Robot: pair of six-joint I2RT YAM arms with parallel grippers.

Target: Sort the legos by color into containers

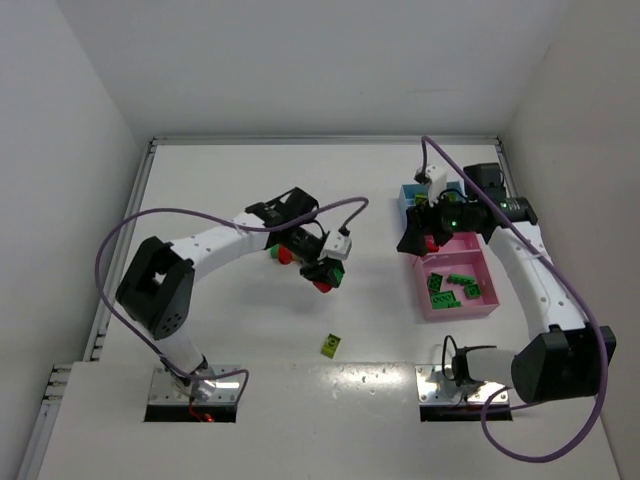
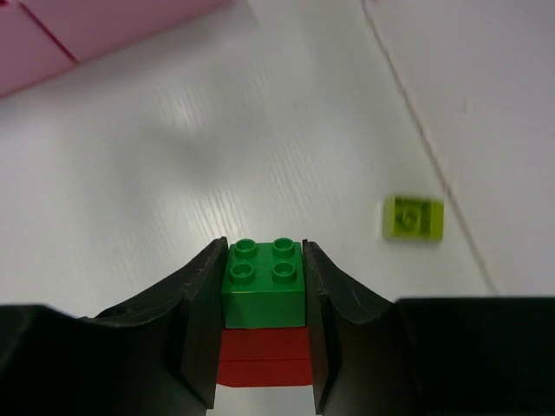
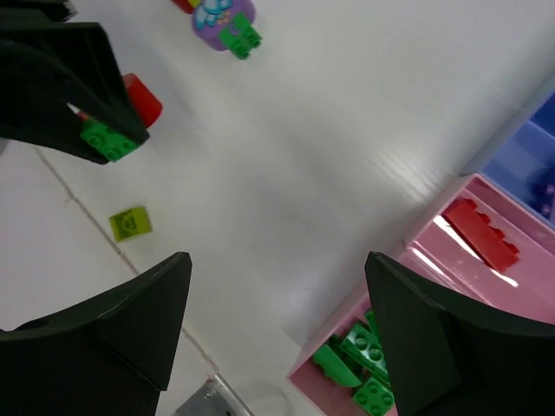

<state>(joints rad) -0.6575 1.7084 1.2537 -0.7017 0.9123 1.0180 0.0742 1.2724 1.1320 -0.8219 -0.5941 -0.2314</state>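
The white table [image 1: 250, 180] fills the overhead view. The left arm [image 1: 210, 245] reaches toward the centre, and the right arm [image 1: 535, 280] curves up the right side.

A pink tray [image 1: 462, 312] sits right of centre with several green bricks [image 1: 450, 285] in it. A second pink tray [image 3: 507, 204] touches it and holds a long red brick [image 3: 481, 234]. A blue tray [image 1: 408, 203] stands just above them in the overhead view.

The left gripper [image 2: 264, 260] is at mid-frame overhead. Its jaws are closed tight on a green brick [image 2: 264, 282], studs showing, and a red brick [image 2: 264, 355] lies right against it between the fingers.

The right gripper [image 3: 277, 260] hangs over the trays' left edge, jaws spread wide with nothing between them.

A yellow-green brick [image 1: 331, 346] lies alone on the table, below centre and well apart from the trays. A purple piece [image 3: 227, 17] with a small green brick [image 3: 240, 38] beside it shows at the top of the right wrist view.
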